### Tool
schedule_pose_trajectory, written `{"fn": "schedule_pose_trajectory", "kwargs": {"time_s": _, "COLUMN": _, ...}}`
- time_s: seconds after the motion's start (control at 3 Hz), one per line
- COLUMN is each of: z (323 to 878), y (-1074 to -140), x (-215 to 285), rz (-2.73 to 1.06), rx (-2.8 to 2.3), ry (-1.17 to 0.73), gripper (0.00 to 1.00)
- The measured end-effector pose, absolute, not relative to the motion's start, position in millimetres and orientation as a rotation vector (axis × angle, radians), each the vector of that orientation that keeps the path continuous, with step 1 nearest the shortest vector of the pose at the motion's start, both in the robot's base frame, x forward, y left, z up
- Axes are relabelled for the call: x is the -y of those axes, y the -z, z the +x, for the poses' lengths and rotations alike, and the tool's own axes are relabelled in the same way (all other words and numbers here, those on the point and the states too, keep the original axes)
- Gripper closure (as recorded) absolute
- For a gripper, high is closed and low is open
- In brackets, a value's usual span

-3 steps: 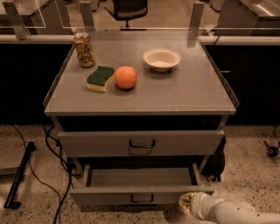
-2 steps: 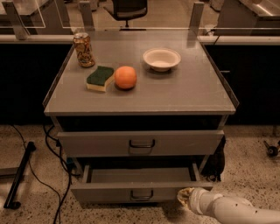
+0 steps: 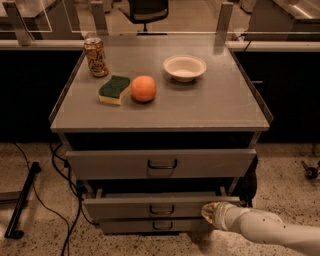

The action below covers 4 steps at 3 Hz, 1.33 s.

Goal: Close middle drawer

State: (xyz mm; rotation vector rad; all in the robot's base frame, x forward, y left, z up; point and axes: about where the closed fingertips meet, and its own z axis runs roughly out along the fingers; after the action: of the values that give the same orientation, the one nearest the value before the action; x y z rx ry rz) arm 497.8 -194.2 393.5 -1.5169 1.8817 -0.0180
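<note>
Claw (image 3: 210,212) at middle drawer (image 3: 127,206) above speckled floor (image 3: 42,237).

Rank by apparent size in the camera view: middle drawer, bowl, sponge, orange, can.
1. middle drawer, widest by far.
2. bowl.
3. can, sponge, orange: these look about alike, so I'm not ranking them; the can sits farther back.
The claw is at the middle drawer's front, right of its handle.

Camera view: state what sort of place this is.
Probably an office or lab: black swivel chair, grey metal drawer cabinet, speckled hard floor. The gripper sits at the front of the grey metal middle drawer.
</note>
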Motion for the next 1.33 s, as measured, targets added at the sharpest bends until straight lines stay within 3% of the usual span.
{"fn": "schedule_pose_trajectory", "kwargs": {"time_s": 1.33, "z": 546.9, "y": -384.8, "x": 183.6, "rz": -1.548, "rx": -1.882, "ry": 0.047, "gripper": 1.0}}
